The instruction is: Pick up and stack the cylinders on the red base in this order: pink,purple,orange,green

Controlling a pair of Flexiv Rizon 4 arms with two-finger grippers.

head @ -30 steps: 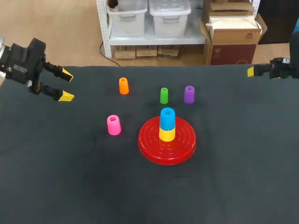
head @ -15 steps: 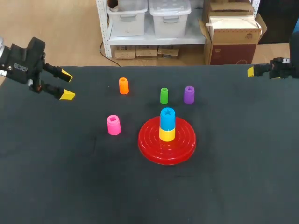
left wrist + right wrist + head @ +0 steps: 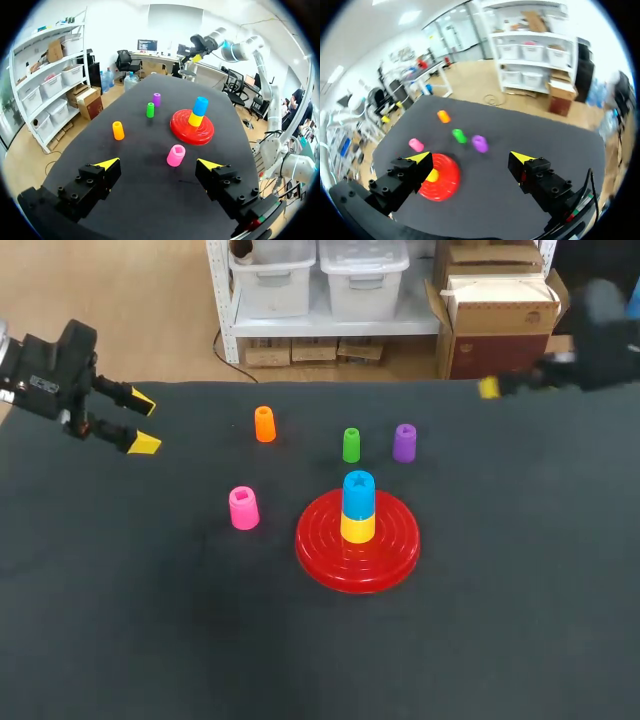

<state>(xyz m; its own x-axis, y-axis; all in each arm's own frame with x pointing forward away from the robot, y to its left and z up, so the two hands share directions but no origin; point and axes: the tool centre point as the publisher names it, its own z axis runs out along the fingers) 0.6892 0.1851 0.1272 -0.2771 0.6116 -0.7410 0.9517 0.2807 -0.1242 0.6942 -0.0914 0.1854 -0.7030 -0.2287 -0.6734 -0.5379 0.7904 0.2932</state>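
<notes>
The red base (image 3: 325,558) lies mid-table with a blue cylinder (image 3: 358,490) stacked on a yellow one (image 3: 357,528). The pink cylinder (image 3: 243,508) stands left of the base. The orange (image 3: 264,424), green (image 3: 351,445) and purple (image 3: 404,442) cylinders stand behind it. My left gripper (image 3: 135,422) hangs open at the far left, empty. From it the pink cylinder (image 3: 176,155) is just ahead of the left gripper (image 3: 159,163). My right gripper (image 3: 490,388), blurred, is over the far right edge. The right gripper (image 3: 470,157) is open and empty, with the purple cylinder (image 3: 479,143) and green cylinder (image 3: 458,135) ahead of it.
The black tabletop (image 3: 500,620) carries nothing besides the base and cylinders. In the left wrist view my right arm (image 3: 220,42) shows beyond the red base (image 3: 182,131).
My right arm has swung leftwards along the far edge, from the right border to about behind the purple cylinder's right. The left arm has scarcely shifted. No cylinder has moved.
</notes>
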